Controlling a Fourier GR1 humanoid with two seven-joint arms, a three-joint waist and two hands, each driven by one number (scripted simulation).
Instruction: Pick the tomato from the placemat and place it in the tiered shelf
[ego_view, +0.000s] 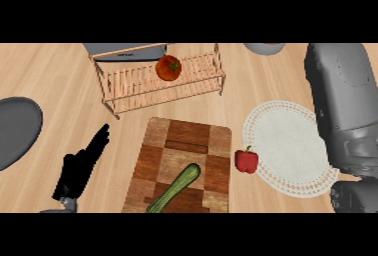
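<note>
The red tomato (168, 68) lies on the top rack of the wooden tiered shelf (133, 92) at the back of the counter, with no hand touching it. The round white placemat (288, 145) lies at the right with nothing on it. My right forearm (343, 105) rises along the right edge and covers part of the placemat's rim. Its hand is out of view past the top of the picture. My left hand (83, 165) rests open at the lower left with straight fingers pointing up, holding nothing.
A checkered wooden cutting board (184, 150) sits in the middle with a green zucchini (174, 190) on it. A red bell pepper (246, 161) stands between board and placemat. A grey plate (15, 131) is at the left edge and a grey bowl (264, 48) at the back.
</note>
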